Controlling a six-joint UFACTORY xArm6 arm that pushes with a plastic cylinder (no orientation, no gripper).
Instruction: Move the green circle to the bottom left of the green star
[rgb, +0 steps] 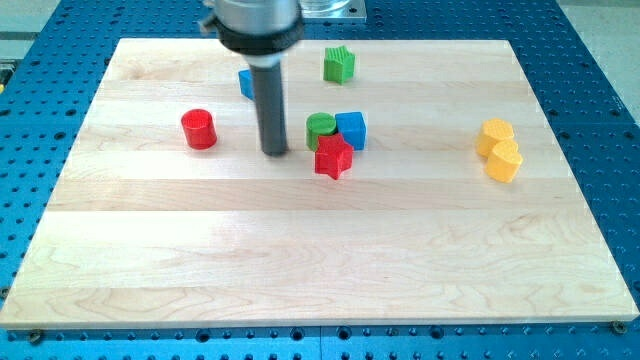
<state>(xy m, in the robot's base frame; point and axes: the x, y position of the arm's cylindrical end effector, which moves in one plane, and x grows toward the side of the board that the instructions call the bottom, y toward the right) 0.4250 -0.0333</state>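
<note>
The green circle (320, 127) sits near the board's middle, touching a blue cube (351, 129) on its right and a red star (333, 157) just below it. The green star (339, 64) lies apart, near the view's top, above and slightly right of the circle. My tip (275, 152) rests on the board just left of the green circle, with a small gap between them.
A red cylinder (199, 129) stands left of my tip. A blue block (245, 82) is partly hidden behind the rod. Two yellow blocks (495, 135) (504, 161) sit together at the right. The wooden board (300, 260) lies on a blue perforated table.
</note>
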